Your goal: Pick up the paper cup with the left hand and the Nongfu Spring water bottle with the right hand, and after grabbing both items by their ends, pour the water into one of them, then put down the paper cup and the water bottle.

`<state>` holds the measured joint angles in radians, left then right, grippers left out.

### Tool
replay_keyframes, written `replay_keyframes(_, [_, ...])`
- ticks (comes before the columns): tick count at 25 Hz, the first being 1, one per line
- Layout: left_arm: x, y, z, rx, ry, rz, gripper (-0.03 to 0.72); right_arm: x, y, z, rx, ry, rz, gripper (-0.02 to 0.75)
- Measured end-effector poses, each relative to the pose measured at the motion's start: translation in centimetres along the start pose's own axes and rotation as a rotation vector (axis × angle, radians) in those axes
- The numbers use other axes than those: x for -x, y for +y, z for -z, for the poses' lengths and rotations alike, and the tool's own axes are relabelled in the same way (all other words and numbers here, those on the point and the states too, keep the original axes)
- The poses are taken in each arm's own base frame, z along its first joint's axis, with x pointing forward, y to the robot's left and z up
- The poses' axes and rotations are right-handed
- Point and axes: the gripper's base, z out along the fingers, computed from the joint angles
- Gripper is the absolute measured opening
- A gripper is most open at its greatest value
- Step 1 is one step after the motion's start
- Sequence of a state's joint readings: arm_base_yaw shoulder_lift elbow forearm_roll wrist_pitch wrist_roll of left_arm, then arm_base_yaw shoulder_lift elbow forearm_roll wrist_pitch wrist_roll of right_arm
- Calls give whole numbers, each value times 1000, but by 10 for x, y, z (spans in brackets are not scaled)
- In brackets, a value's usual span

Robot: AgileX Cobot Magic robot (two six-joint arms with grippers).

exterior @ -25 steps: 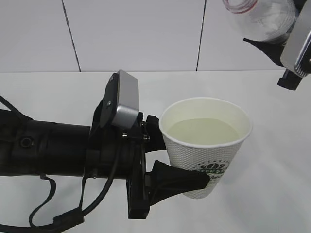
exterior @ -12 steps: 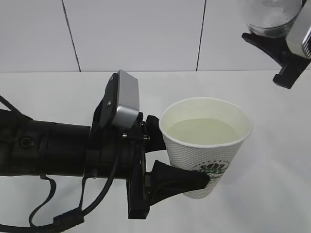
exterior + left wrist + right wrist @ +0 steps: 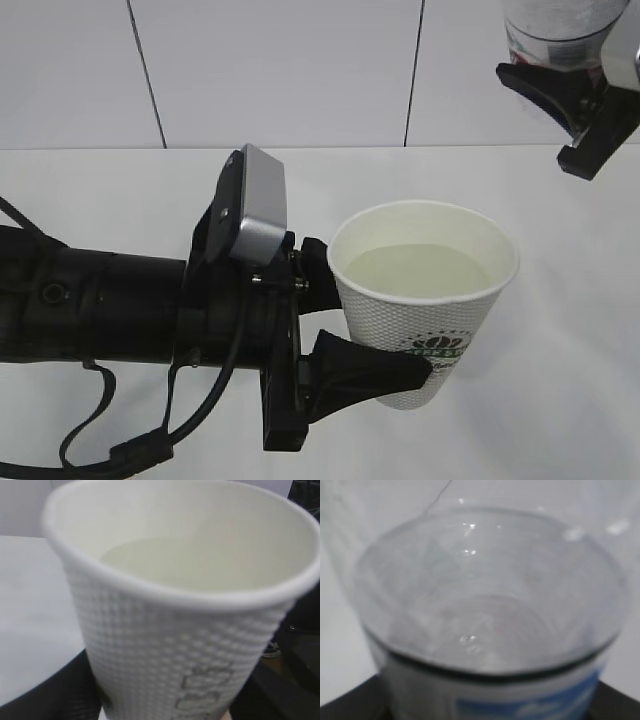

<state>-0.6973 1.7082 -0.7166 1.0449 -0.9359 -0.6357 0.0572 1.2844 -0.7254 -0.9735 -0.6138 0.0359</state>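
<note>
The paper cup [image 3: 424, 298] sits in the lower centre-right of the exterior frame, clamped around its lower half by the left hand [image 3: 345, 320], whose two black fingers press on opposite sides of the dimpled wall. It is upright and holds the water [image 3: 418, 271] to a level well below the rim. In the upper right corner the right hand [image 3: 570, 95] grips the Nongfu Spring water bottle [image 3: 558, 25] across its body, the bottle standing roughly upright and well apart from the cup.

Judging by the filled cup and the bottle's upright pose, the pouring looks finished and the step in hand is putting both items down. To do it well, the left arm should lower the cup level and slowly — a tilt or a jolt would slop water over the rim — and open its fingers only once the base rests flat on the white table [image 3: 560, 330]. The bottle should go down clear of the cup, base first.

Much is cut off. The bottle's top lies outside the exterior frame, so neither its mouth nor what water remains inside can be made out. The right wrist view is blurred — only a clear ribbed wall and a label edge that reads bluish there. The cup's base is partly hidden behind the lower finger, but it is held clear of the table.
</note>
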Motion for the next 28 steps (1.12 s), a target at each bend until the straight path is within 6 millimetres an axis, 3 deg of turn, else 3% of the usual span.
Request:
replay_keyframes(7, [0, 0, 0, 0, 0, 0, 502, -1, 1, 0, 9, 15, 6, 441])
replay_keyframes(21, [0, 0, 0, 0, 0, 0, 502, -6, -3, 0, -44, 68, -175, 435])
replay_keyframes(28, [0, 0, 0, 0, 0, 0, 501, -18, 3, 4, -102, 107, -334, 433])
